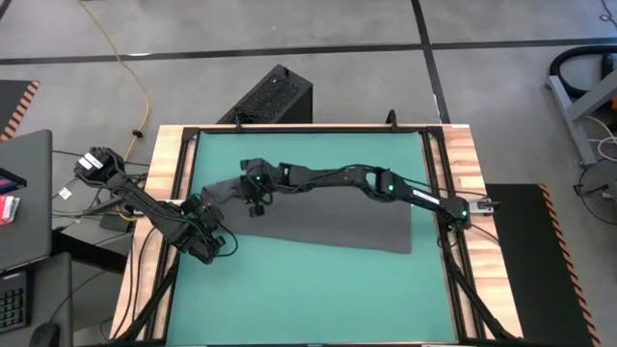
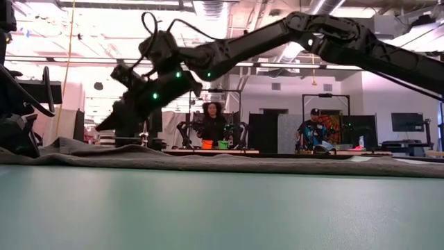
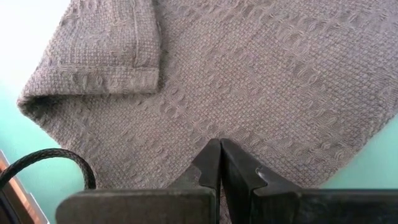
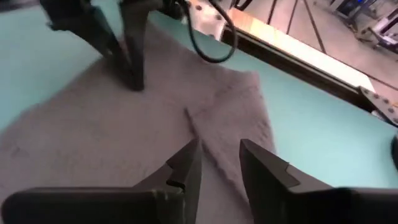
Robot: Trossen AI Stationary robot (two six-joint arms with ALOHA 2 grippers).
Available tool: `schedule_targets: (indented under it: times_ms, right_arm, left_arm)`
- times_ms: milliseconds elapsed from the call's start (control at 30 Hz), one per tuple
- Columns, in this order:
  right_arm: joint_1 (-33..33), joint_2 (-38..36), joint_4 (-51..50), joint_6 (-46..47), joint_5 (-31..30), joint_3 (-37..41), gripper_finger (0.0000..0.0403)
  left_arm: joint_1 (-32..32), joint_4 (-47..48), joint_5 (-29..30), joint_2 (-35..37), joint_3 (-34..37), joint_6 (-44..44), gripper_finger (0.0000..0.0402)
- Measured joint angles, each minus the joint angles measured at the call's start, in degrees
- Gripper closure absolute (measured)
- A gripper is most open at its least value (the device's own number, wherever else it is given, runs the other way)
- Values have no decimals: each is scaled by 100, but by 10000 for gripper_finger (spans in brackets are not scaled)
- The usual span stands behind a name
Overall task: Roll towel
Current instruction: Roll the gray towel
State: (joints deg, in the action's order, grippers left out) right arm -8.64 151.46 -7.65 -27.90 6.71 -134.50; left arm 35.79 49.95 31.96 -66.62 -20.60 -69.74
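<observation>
Towel [image 1: 328,217] lies with folded corner, left claw [image 3: 220,163] clenched empty above it, right claw [image 4: 219,163] released.

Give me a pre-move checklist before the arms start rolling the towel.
1. Towel lying on the green mat: ok.
2. Towel flat: not ok, one corner is folded over.
3. Left gripper ready to grasp: not ok, fingers shut, nothing seen between them in the left wrist view.
4. Right gripper open above the cloth: ok.
5. Right gripper's height over the towel: held clear of it.
6. White tag position: cannot tell, not visible.
</observation>
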Motion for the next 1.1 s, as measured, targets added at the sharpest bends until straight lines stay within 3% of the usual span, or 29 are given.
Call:
schedule_targets:
  times_ms: [233,367,500,667,767,900,1100]
  right_arm:
    - [-2,-35,127,53,127,-26,309]
    - [-6,-38,-288,231,119,-24,325]
    - [-13,-227,-837,262,92,-21,333]
    - [86,-293,-1317,504,440,-28,346]
    - [254,-334,-1718,600,773,-31,355]
    - [532,-378,-2319,390,806,-52,375]
    - [743,-310,-2596,201,760,90,395]
  left_arm:
    - [0,-115,27,-3,0,-49,401]
    - [0,-464,197,-8,-220,330,401]
    - [-64,354,832,3,-977,543,401]
    - [-107,1668,963,3,-1432,348,401]
    - [-116,1773,1097,3,-1246,-27,401]
    - [-137,1071,1445,199,-726,-190,401]
    - [-380,679,1723,1138,-242,27,401]
